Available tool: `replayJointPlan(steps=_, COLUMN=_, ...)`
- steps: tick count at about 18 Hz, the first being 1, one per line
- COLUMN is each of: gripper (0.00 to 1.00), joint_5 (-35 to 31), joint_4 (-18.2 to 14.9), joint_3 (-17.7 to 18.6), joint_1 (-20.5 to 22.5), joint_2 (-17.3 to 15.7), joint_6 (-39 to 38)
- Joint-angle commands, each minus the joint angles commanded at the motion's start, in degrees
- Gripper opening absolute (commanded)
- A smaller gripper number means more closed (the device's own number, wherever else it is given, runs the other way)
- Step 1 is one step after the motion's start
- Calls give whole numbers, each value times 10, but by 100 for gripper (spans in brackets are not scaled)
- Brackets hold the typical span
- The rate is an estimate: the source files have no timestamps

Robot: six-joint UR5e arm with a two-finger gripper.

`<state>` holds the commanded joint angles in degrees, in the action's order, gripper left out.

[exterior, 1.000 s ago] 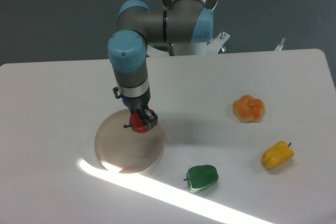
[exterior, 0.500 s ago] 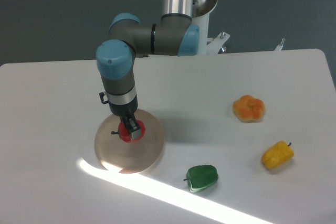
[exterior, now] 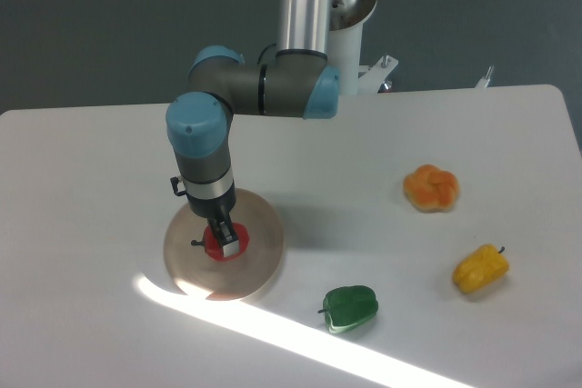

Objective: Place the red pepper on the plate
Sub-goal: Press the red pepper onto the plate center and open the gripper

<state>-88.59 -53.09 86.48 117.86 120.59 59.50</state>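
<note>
Red and glossy, the red pepper point(exterior: 218, 244) sits over the middle of the plate point(exterior: 264, 224), its short dark stem pointing away from the green pepper. The gripper point(exterior: 224, 243) comes straight down onto it from above, and the jaws are clamped on the red pepper, one finger's silvery pad showing on the side nearer the green pepper. Whether the pepper's underside touches the plate's surface cannot be told from this view.

The plate is round and beige-tan and lies flat on the white counter point(exterior: 364, 152). A bright band of light crosses the counter at the plate's near edge and runs on past the green pepper.

The green pepper point(exterior: 350, 307) lies off the plate, near its rim, on the side toward the camera. The yellow pepper point(exterior: 481, 269) lies well apart from the plate, beyond the green one. The orange pepper point(exterior: 431, 188), lobed and squat, rests well apart from the plate too, farther back than the yellow one. The arm point(exterior: 245, 93), grey with light blue joint caps, reaches over the plate's far side.
</note>
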Motion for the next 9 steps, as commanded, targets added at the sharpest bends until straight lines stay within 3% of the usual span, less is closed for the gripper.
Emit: replayJointPlan(steps=9, gripper=36, joint_5=5, joint_4=11, joint_3=3, joint_1=4, joint_2=7, joint_6=34)
